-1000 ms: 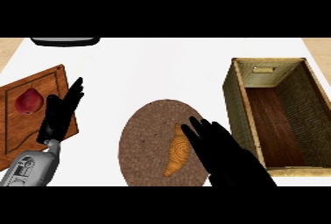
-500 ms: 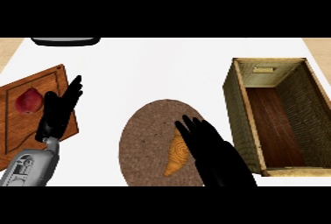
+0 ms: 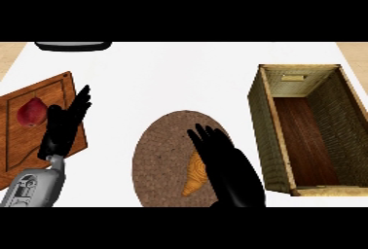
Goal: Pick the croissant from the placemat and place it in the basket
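A: Since the frame before, the right hand (image 3: 229,174) had slid further left over the mat (image 3: 161,160) and now covered the right half of the croissant (image 3: 194,176). Nothing else had shifted.

B: Was the hand closed on it?

A: No. Its fingers were straight and spread, lying over the pastry with nothing curled round it. The croissant sat on the mat, right of centre, its lower tip showing.

B: How would it handle, in your view?

A: Light and soft, I judged, with a flaky crust that would dent if pinched. The thick middle looked the best place to hold, fingers on one flank and thumb on the other, not the thin tips.

B: And around it, biggest first?

A: The counter (image 3: 179,73) carried everything. The basket (image 3: 263,126) stood to the right, a narrow gap from the mat, deep and open, its near wall tall enough that the croissant would need lifting over. A board (image 3: 22,141) lay at the left with a red fruit (image 3: 31,112) on it, and the left hand (image 3: 64,124) rested open over its right edge. A dark object (image 3: 72,46) showed at the far edge; I couldn't tell what.

B: Anything in the way?

A: Only that basket wall.
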{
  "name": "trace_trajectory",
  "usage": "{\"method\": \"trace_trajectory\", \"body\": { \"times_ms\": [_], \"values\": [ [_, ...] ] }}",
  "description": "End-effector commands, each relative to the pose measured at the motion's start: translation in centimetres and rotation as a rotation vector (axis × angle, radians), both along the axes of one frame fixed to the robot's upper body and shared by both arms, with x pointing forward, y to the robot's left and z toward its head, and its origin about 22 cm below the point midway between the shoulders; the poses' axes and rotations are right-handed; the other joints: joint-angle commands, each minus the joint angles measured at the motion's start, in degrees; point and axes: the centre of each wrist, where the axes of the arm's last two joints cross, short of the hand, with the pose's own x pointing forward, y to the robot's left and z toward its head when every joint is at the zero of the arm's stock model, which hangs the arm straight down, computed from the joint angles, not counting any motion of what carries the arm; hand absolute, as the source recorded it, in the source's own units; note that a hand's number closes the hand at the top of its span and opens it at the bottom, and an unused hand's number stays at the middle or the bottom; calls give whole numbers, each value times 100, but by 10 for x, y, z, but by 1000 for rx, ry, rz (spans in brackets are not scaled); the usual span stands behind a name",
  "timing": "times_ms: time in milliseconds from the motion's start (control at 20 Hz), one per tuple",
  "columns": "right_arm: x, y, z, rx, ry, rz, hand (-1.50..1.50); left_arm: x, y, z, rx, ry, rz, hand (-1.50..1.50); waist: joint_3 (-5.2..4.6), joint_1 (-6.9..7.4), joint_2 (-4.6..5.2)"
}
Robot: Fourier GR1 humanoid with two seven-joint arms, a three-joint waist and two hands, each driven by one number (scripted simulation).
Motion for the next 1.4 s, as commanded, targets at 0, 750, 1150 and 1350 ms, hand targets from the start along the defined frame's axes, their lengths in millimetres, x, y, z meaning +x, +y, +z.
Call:
{"method": "trace_trajectory", "body": {
  "times_ms": [0, 750, 1150, 1350],
  "values": [
    [16, 15, -5, 17, 9, 0, -150, 20, -19, 2, -6, 5, 5, 0, 0, -11, 6],
    [14, 15, -41, -36, 87, -3, -150, -4, -12, -11, -14, -1, -4, 0, 0, -3, -1],
    [26, 18, -53, -5, 69, -34, -150, 11, -15, 15, -12, 2, 3, 0, 1, -7, 0],
    [21, 31, -59, -68, 89, 8, 150, 2, -6, -1, -13, 4, -7, 0, 0, 2, 0]
  ]
}}
